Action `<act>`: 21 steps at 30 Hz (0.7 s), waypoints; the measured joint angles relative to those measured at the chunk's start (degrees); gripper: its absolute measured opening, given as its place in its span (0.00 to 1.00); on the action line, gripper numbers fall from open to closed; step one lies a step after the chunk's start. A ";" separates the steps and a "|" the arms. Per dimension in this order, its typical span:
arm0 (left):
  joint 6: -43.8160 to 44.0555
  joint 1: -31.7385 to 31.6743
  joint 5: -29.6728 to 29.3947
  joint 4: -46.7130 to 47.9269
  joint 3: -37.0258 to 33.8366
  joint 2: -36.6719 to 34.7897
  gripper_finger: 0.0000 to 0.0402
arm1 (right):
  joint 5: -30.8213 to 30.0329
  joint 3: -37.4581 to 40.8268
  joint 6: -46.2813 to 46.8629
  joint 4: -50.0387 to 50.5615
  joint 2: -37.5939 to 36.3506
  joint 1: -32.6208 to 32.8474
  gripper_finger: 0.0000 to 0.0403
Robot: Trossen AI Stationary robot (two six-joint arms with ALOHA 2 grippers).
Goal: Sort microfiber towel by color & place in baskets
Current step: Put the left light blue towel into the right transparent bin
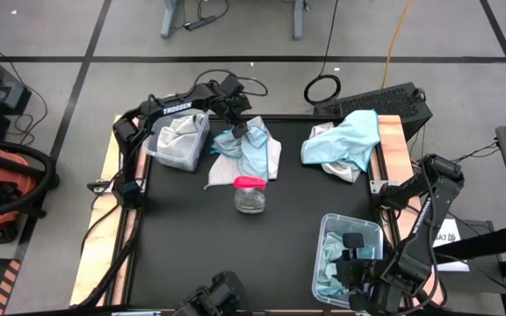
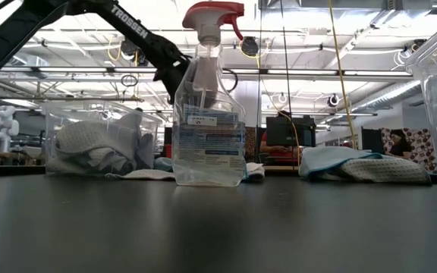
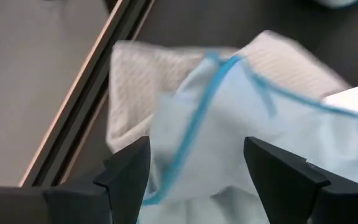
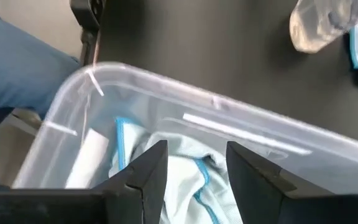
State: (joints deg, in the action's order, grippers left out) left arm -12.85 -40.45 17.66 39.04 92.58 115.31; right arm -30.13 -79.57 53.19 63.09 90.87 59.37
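In the high view the left gripper [image 1: 255,133] hangs above the centre pile of microfiber towels [image 1: 251,154], just above the middle of the frame; its wrist view shows the two fingers [image 3: 126,177] spread wide on either side of a light blue towel with a brighter blue hem [image 3: 229,137] lying over a white one [image 3: 138,93], and nothing is pinched between them. At the upper left of the mat, the left basket [image 1: 181,140] holds pale grey-white cloths and sits just left of the pile, with a strip of black mat between them. A second heap, light blue over white [image 1: 345,142], lies at the upper right of the black table [image 1: 191,246]. A clear spray bottle with a red trigger top [image 1: 249,195] stands at the centre of the mat, just below the middle pile; in the low view it fills the centre of the frame [image 2: 209,114]. The right gripper [image 1: 351,254] hovers over the right basket [image 1: 323,230] at the lower right, fingers partly apart and empty, with light blue towels [image 4: 179,180] lying inside the clear bin beneath them.
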 joint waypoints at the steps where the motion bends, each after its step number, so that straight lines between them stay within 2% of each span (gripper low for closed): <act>1: -0.08 0.00 1.32 0.41 0.49 -0.16 0.66 | 0.40 0.27 0.32 -0.02 0.00 0.00 0.39; 4: -0.97 0.13 4.59 2.55 1.57 -0.20 0.66 | 0.44 0.41 0.98 -0.42 0.00 0.00 0.39; 8: -5.47 0.84 4.70 7.65 1.63 -0.17 0.66 | 0.42 0.47 -0.01 -1.90 0.00 0.00 0.39; 13: -8.46 1.97 -3.05 8.10 1.18 -0.17 0.66 | 0.35 0.46 -1.29 -2.30 0.00 0.00 0.39; 18: -10.05 3.49 -2.48 6.91 0.74 0.45 0.66 | 0.10 0.48 -1.75 -2.29 0.00 0.00 0.39; 21: -10.22 4.78 -7.22 5.66 0.63 1.97 0.66 | 0.09 0.48 -1.58 -2.31 0.00 0.00 0.39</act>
State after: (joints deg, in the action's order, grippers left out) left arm -23.07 -35.67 10.45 44.70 93.21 117.27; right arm -30.04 -79.09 51.62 60.77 90.87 59.37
